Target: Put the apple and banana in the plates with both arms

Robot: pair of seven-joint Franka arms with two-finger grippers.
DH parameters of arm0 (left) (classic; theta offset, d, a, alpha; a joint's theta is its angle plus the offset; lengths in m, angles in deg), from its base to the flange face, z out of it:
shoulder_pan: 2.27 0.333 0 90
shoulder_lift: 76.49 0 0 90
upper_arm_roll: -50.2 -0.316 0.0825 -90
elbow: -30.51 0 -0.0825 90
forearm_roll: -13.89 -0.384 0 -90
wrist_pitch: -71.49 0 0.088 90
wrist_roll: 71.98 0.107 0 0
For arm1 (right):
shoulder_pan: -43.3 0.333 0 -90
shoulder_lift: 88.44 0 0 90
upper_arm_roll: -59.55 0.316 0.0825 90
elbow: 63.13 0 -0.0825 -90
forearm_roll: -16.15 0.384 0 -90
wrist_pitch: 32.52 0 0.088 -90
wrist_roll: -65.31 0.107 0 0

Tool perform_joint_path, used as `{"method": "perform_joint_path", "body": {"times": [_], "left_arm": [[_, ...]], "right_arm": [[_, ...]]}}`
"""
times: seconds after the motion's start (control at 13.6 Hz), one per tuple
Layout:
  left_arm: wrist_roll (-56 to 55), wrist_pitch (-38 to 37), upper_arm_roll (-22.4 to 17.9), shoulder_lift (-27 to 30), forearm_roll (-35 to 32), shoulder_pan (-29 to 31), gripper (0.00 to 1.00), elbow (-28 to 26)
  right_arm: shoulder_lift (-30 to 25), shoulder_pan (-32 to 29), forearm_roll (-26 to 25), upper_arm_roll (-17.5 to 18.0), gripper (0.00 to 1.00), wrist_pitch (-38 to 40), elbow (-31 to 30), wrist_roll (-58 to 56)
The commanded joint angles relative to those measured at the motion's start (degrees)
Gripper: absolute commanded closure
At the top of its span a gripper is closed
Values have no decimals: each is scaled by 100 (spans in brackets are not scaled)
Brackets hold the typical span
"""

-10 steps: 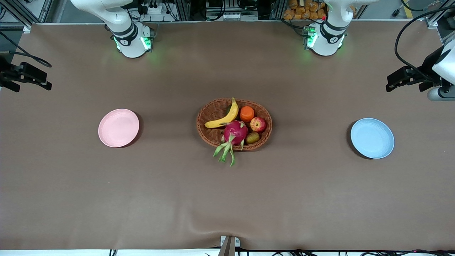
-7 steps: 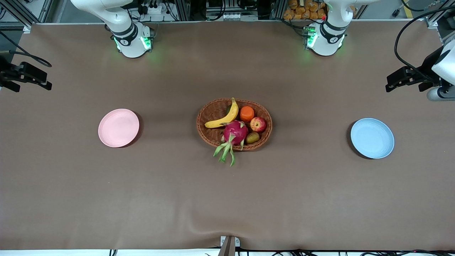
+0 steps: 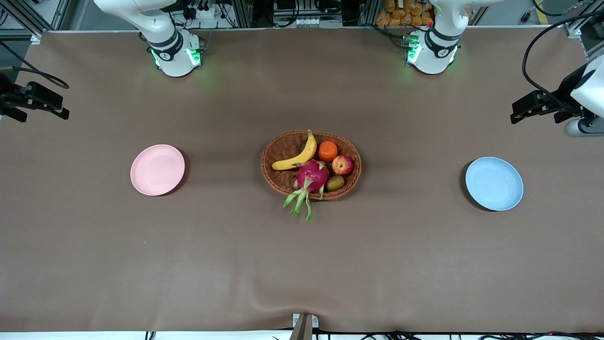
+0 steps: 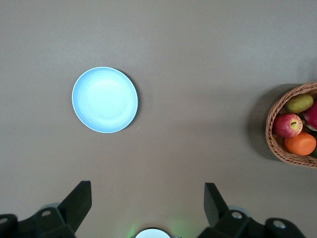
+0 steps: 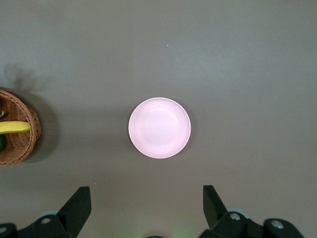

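The apple (image 3: 343,165) and the banana (image 3: 297,155) lie in a wicker basket (image 3: 269,151) at mid-table. The pink plate (image 3: 157,170) sits toward the right arm's end and the blue plate (image 3: 494,183) toward the left arm's end; both are bare. My left gripper (image 4: 147,198) hangs high over the table near the blue plate (image 4: 105,100), open and holding nothing, with the apple (image 4: 288,125) off to one side. My right gripper (image 5: 147,201) hangs high near the pink plate (image 5: 159,128), open and holding nothing. The banana's tip (image 5: 14,127) shows at that view's edge.
The basket also holds an orange (image 3: 328,151), a magenta dragon fruit (image 3: 312,175) whose green leaves hang over the rim, and a small brownish-green fruit (image 3: 335,183). Both arm bases (image 3: 174,56) (image 3: 432,52) stand along the table's edge farthest from the front camera.
The left gripper has shifted very slightly in the front view. The fruit, basket and plates have not moved.
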Motion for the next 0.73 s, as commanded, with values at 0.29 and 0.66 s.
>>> {"method": "perform_joint_path", "body": {"times": [0.29,0.66], "left_arm": [[-100,324,93,-629,291,-421,0,38],[-1222,790,102,-1235,432,-1167,0,20]], "right_arm": [[-99,27,28,27,0,7,-26,-68],[-64,54,46,36,0,7,18,-59]]}}
